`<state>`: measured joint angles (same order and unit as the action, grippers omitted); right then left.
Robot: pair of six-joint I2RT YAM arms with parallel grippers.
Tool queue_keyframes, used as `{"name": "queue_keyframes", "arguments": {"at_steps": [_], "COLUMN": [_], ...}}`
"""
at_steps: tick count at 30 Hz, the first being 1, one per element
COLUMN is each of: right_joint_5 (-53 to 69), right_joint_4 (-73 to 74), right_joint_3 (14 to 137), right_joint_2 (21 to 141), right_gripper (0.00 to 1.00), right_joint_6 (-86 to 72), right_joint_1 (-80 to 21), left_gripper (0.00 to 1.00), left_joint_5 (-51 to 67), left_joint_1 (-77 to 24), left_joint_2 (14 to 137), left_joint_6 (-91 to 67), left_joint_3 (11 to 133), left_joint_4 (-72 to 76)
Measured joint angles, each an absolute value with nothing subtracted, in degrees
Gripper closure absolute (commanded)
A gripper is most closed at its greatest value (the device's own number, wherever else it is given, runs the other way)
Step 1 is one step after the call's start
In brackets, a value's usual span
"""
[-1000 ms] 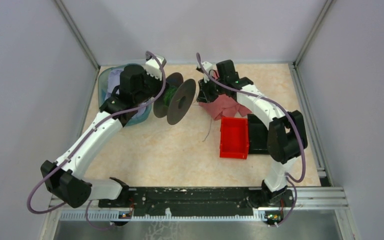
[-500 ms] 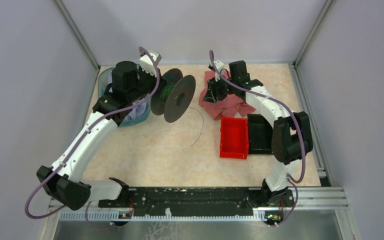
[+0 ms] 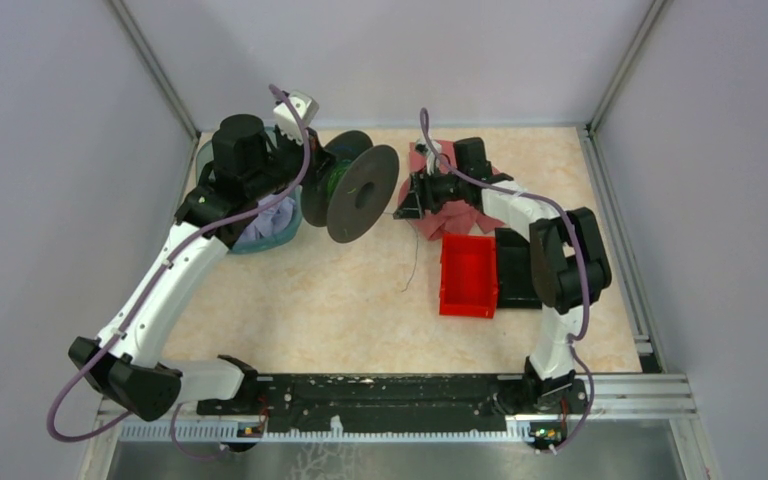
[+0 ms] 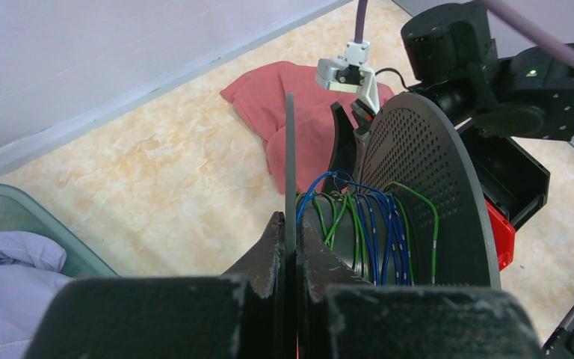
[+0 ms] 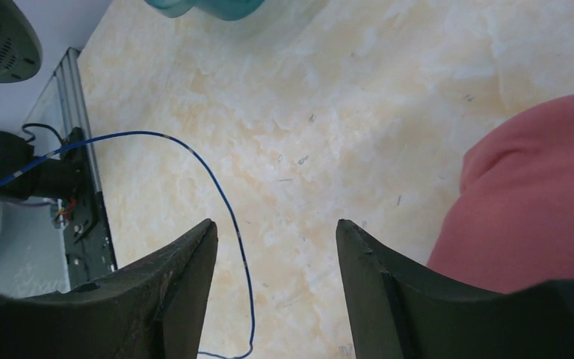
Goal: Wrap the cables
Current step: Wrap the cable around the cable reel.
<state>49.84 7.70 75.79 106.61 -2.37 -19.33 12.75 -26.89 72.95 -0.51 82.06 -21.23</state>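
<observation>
The cable is a very thin wire. Its loose end hangs down onto the table right of the black spool. In the right wrist view it is blue with pale marks and runs down between the fingers. Blue and green turns are wound on the spool's hub. My left gripper is shut on the edge of the spool's near flange and holds the spool off the table; it also shows in the top view. My right gripper is open and empty, just right of the spool, beside the red cloth.
A red cloth lies under the right wrist. A red bin and a black bin stand in front of it. A teal basin with lilac cloth sits at the back left, under the left arm.
The left arm has risen a little and tilted the spool. The right gripper has turned towards the spool. The loose wire end has swung right and hangs straighter.
</observation>
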Motion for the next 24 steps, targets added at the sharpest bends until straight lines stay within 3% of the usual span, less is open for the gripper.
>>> {"name": "queue_keyframes", "arguments": {"at_steps": [5, 24], "right_joint_5": [53.3, 55.9], "right_joint_4": [6.3, 6.5], "right_joint_3": [73.8, 73.5], "right_joint_2": [108.5, 110.3], "right_gripper": [0.42, 0.89], "right_joint_6": [-4.4, -3.7], "right_joint_1": [-19.7, -22.1], "left_gripper": [1.0, 1.0], "left_joint_5": [12.9, 12.9], "left_joint_1": [-26.9, -26.9], "left_joint_2": [72.9, 73.0], "left_joint_6": [-0.6, -0.6], "left_joint_3": [82.1, 82.1], "left_joint_4": [-21.9, -21.9]}}
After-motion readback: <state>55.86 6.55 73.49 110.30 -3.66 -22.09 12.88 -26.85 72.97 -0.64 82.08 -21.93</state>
